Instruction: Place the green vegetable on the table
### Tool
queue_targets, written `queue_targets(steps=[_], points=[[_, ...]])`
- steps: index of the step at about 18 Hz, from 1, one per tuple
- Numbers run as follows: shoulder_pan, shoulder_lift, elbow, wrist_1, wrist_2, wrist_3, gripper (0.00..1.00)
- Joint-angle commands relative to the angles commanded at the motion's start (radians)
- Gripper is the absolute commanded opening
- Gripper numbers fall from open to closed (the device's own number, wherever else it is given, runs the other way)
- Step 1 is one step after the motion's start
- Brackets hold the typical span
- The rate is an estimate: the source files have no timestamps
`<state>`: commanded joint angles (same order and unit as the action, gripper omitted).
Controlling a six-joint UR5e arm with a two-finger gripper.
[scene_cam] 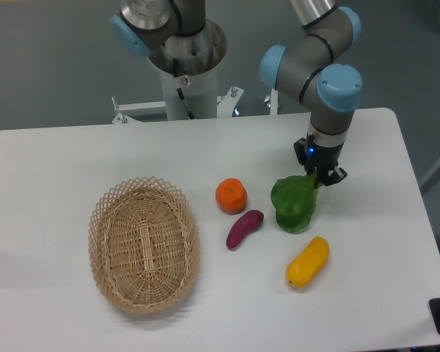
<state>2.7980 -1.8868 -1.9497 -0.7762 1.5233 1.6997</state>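
Right of frame centre, the gripper [317,178] pinches the top of the green vegetable [294,204], whose leaves hang low over the table [73,154], between the purple eggplant [244,229] and the yellow vegetable [308,262].
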Motion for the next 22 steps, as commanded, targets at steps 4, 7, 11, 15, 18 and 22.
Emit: queue_targets(steps=[4,7,11,15,18,22], points=[[0.002,0.003,0.012,0.035,0.002,0.003,1.0],[0.012,0.021,0.063,0.034,-0.002,-0.002,1.0],[0.02,0.043,0.153,0.031,-0.006,-0.002,1.0],[0.021,0.055,0.244,0.02,-0.058,-0.073,1.0],[0.018,0.055,0.319,0.011,-0.057,-0.182,1.0],[0.021,0.055,0.399,-0.057,-0.058,-0.184,1.0]])
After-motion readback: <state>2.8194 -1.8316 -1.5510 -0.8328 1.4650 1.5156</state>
